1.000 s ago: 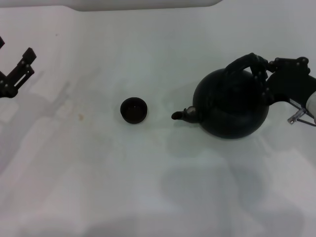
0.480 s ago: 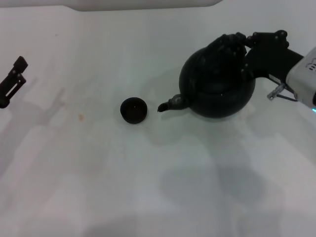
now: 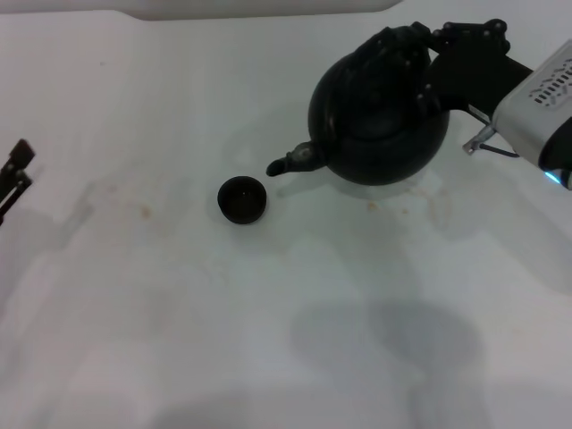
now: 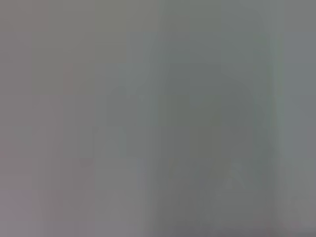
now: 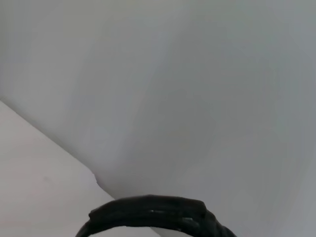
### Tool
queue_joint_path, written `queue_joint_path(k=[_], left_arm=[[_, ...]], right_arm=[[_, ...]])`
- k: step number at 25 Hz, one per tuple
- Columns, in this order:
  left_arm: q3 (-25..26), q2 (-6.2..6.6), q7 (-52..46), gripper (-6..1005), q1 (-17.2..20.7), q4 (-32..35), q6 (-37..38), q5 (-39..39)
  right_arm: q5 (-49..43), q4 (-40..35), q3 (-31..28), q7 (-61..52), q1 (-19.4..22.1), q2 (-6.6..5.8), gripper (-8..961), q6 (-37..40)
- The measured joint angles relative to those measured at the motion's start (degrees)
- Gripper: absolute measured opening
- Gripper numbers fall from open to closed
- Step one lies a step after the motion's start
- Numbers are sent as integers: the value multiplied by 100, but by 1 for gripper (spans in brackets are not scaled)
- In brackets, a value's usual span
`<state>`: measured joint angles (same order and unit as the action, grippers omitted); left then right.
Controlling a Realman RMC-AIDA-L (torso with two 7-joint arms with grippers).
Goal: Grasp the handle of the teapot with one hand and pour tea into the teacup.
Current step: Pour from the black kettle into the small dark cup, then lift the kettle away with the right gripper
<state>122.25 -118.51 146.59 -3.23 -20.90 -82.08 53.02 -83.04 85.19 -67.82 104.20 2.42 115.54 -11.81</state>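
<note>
- You see the right pincer [image 3: 420,55] at the far right of the head view, clamped on the handle [image 3: 400,43] from the right side.
- The teapot [image 3: 380,121] hangs below that grip, tilted, spout [image 3: 290,162] pointing left and slightly down.
- The teacup [image 3: 242,198] stands on the white surface [image 3: 268,313], just left of and below the spout tip, not touching it.
- The left pincer [image 3: 12,174] sits at the left edge; you cannot tell its opening.
</note>
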Motion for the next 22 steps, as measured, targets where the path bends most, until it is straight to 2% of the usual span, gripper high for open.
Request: queue_joint_path(k=[4,9,17,22], left_arm=[[317,2,105,774,29,259,69,-11],[357,-12,133,773,52,338,177,-40],[334,-23,133,773,57,342,177,-11],[319,-23,133,773,45,342,169,-10]], right_arm=[[0,47,112,-19,-85,-11,117,93],[-39,48,241,14,-116,-10,117,227],[-133,7,942,126,-304,-27,116,1420],[-137,6,1207,138,-383,-28,117,1798]])
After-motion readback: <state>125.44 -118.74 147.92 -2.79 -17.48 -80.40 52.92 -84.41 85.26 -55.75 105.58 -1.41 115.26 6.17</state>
